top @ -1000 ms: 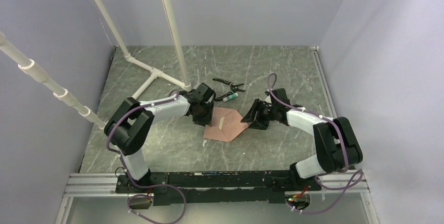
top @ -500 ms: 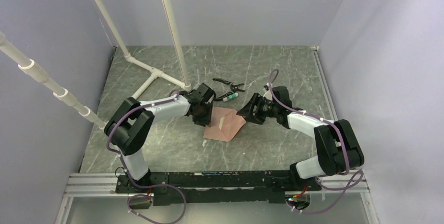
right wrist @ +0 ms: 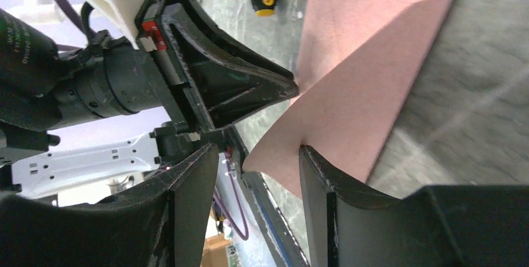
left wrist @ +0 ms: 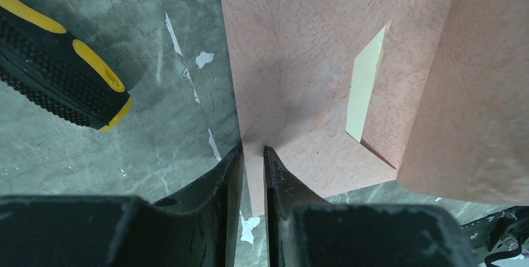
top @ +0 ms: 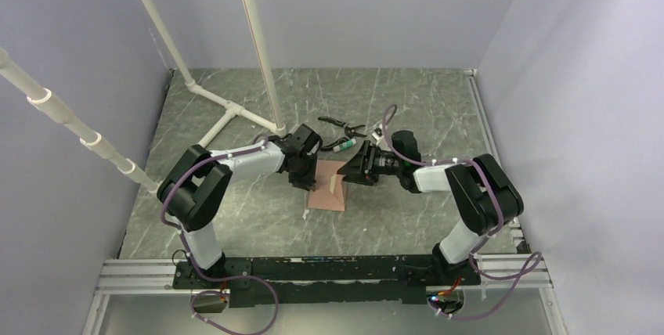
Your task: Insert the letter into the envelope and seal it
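The pinkish-brown envelope (top: 325, 192) lies in the middle of the table. Its body (left wrist: 293, 61) shows a thin pale strip (left wrist: 365, 86). My left gripper (top: 306, 178) is shut on the envelope's left edge (left wrist: 252, 150). The pointed flap (right wrist: 355, 92) is raised and stands over the body. My right gripper (top: 350, 171) is open, and the flap's edge lies between the jaws (right wrist: 259, 151), resting against one fingertip (right wrist: 312, 161). The letter shows only as that pale strip.
Black pliers (top: 342, 125) and a green-capped tube (top: 342, 145) lie just behind the envelope. White pipes (top: 235, 112) stand at the back left. Walls close in the table's sides.
My right gripper has moved left and swung the flap up from lying flat on the right to standing over the body. My left gripper has stayed on the envelope's edge.
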